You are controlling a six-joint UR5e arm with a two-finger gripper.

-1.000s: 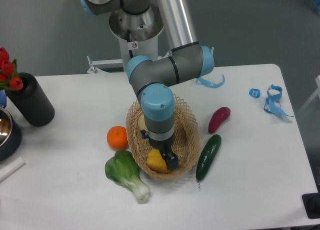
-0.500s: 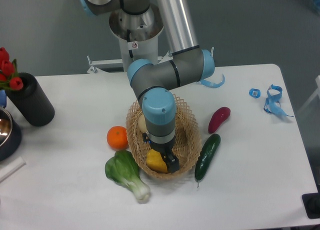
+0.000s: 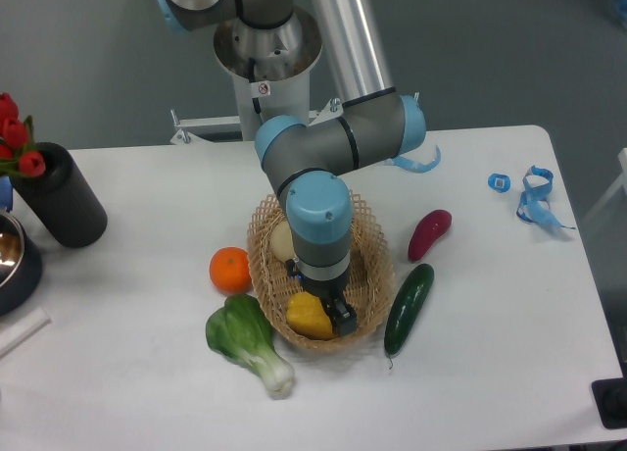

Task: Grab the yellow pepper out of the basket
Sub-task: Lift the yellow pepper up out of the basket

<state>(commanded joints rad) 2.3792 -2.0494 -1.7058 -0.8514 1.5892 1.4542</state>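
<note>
One yellow pepper [image 3: 309, 317] is seen at the near end of the basket [image 3: 368, 237]; its pointing direction cannot be told. A pale round vegetable [image 3: 283, 240] lies behind it, an orange [image 3: 230, 270], bok choy [image 3: 245, 339] and cucumber [image 3: 409, 306] outside. The gripper [image 3: 331, 312] is pressed against the pepper's right side; it is open.

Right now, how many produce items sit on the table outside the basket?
4: orange left of the basket, bok choy front-left, cucumber and red pepper right.
</note>
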